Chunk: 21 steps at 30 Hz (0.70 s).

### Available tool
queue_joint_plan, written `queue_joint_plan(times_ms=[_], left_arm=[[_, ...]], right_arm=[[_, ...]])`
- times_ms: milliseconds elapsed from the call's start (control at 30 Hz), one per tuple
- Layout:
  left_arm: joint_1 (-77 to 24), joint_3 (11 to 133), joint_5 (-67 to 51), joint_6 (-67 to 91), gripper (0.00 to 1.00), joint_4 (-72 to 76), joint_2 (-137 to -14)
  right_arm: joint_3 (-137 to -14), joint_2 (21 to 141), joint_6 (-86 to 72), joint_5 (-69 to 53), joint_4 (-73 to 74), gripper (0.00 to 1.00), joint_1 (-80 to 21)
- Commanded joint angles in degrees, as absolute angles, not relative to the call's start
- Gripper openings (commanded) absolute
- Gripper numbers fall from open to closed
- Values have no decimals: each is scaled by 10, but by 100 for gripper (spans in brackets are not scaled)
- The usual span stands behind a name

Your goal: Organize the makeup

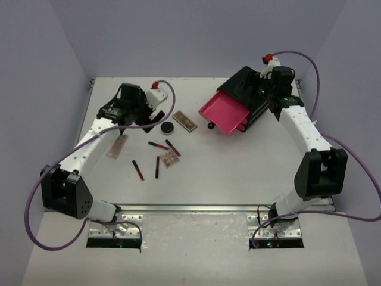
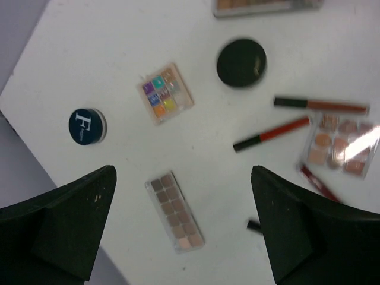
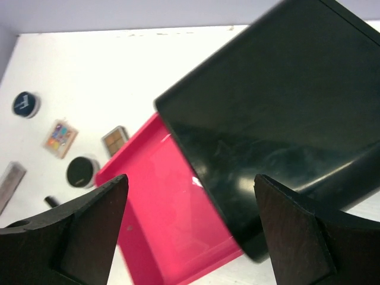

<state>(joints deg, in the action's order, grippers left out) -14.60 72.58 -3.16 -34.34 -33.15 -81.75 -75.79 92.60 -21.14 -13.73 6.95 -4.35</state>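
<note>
Left to right: we see the left pincer (image 2: 183, 173), jaws apart, above items scattered on the tabletop (image 1: 238, 173): dark-blue jar (image 2: 86, 126), tan palette (image 2: 174, 211), round black compact (image 2: 241, 62), red-and-black sticks (image 2: 271, 134). The right pincer (image 3: 190, 178), jaws apart, hangs over the black box (image 3: 279, 107), whose pink drawer (image 3: 172, 219) juts open towards the compact.

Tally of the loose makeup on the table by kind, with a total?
Palettes: 4
Sticks: 4
Round black compact: 1
Round blue jar: 1
Total: 10
</note>
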Motion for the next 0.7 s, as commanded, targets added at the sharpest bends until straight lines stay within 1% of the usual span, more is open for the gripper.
queue_joint_plan(times_ms=[0,67,133,233,333,400,567,633,667], left_arm=[[-147,609,-70,-684,93,-420,-795],[-142,561,-81,-789,93,-455,-792],[-142,546,-93,-881,93,-493,-793],[-140,533,-104,-963,93,-534,-795],[-137,509,-77,-1000,93,-529,-796],[-136,478,-58,-1015,93,-493,-800],[-136,423,-72,-1024,90,-421,-814],[-136,398,-73,-1030,87,-387,-812],[-136,390,-74,-1031,82,-359,-811]], right_arm=[[-733,866,-195,-193,48,87,-66],[-711,846,-180,-194,42,87,-78],[-689,835,-174,-194,41,88,-89],[-669,820,-172,-191,42,88,-98],[-653,816,-174,-183,49,88,-102],[-645,813,-178,-180,50,88,-103],[-633,806,-179,-181,47,88,-111],[-630,804,-178,-177,53,88,-112],[-629,803,-179,-174,53,88,-112]])
